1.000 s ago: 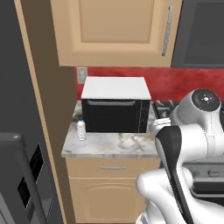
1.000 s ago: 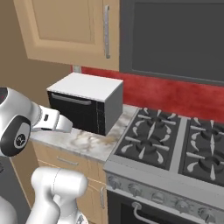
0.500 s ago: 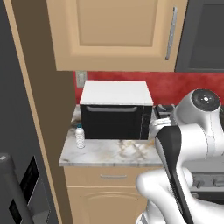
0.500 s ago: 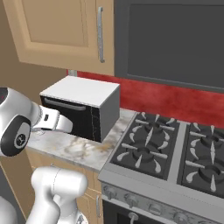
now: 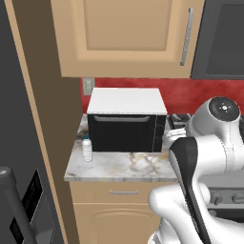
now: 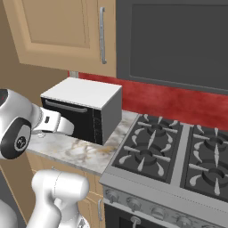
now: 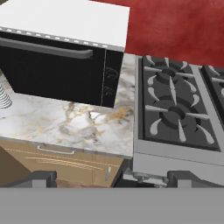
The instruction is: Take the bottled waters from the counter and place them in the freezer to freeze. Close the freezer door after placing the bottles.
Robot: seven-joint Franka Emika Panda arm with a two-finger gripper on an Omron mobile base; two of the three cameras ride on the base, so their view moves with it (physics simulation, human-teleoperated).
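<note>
A clear-white ribbed bottled water [image 5: 86, 148] with a blue cap stands upright on the marble counter [image 5: 125, 167], just left of the black oven; its ribbed side [image 7: 3, 99] shows at the left edge of the hand view. My gripper [image 7: 113, 177] is open with nothing between its fingers, held in front of and above the counter's edge [image 7: 65, 124], well to the right of the bottle. The grey freezer [image 5: 16, 124] rises along the left edge, with a dispenser-recess door [image 5: 26, 209] low down. I cannot tell which panel is the plain freezer door.
A black-fronted, white-topped oven [image 5: 126, 125] fills the back of the counter. The black gas stovetop [image 6: 178, 151] adjoins the counter on the right. Tan upper cabinets [image 5: 128, 38] hang overhead and a drawer [image 5: 123, 193] sits under the slab. My arm [image 5: 209, 147] blocks the right side.
The whole picture has shifted: the base has driven closer to the counter, so oven and bottle look larger. The arm keeps its pose and the gripper stays open.
</note>
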